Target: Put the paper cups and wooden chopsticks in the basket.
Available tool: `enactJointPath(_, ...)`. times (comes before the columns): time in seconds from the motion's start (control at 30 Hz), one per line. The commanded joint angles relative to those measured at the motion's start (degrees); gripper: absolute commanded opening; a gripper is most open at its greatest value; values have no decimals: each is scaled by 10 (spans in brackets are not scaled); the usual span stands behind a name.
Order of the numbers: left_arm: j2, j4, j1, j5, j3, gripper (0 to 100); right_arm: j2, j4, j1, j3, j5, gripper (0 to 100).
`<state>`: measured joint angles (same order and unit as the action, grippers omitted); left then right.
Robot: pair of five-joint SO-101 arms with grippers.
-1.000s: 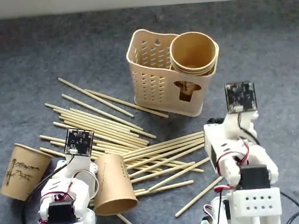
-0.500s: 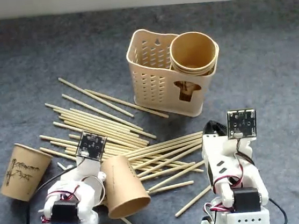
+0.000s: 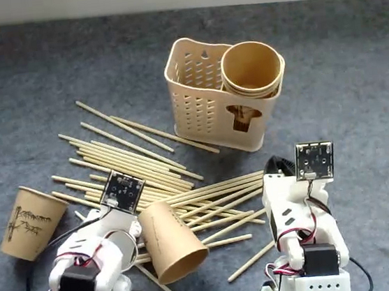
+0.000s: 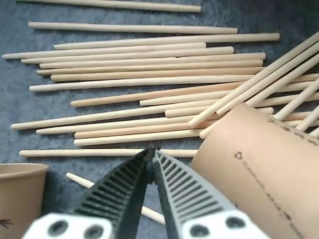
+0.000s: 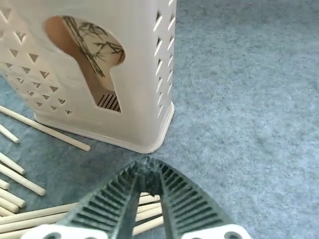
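Cup pickup seems in hand: the left pincer [image 4: 152, 153], closed and empty, sits beside the tipped cup [image 3: 170, 243] near the front edge of the counter [image 3: 372, 97]. Next it likely must open. The right pincer [image 5: 146, 163], also closed, faces the basket [image 3: 204, 109].

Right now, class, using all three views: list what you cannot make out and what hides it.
High view: how many cups sit nested in the basket; the top cup covers any beneath.
High view: parts of the chopsticks, under the tipped cup.
Left wrist view: most of the second loose cup, cut off by the picture's edge.
Right wrist view: the basket's contents, mostly behind its wall.
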<state>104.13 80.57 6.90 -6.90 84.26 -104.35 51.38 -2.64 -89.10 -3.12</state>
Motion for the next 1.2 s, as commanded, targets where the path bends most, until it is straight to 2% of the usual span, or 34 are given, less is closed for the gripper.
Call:
enactJointPath(0.0,0,11,8,-1,-77,11,-9,-23,0,1,3,5)
enactJointPath(0.07,0,11,12,-16,-95,22,-9,-24,0,1,3,5)
enactJointPath(0.2,-3,16,7,-171,-138,146,-9,-25,0,1,3,5)
enactJointPath(0.27,-5,17,9,-200,-164,198,-9,-25,0,1,3,5)
enactJointPath(0.4,-31,33,13,-201,-222,217,-9,-25,0,1,3,5)
enactJointPath(0.5,-107,64,20,-202,-282,218,-9,-25,0,1,3,5)
enactJointPath(0.73,-342,193,132,-199,-459,305,-9,-25,0,1,3,5)
enactJointPath(0.97,-429,201,187,-197,-469,322,-9,-26,0,-3,3,5)
enactJointPath(1.17,-436,200,276,-139,-468,322,-9,-96,0,-52,-14,5)
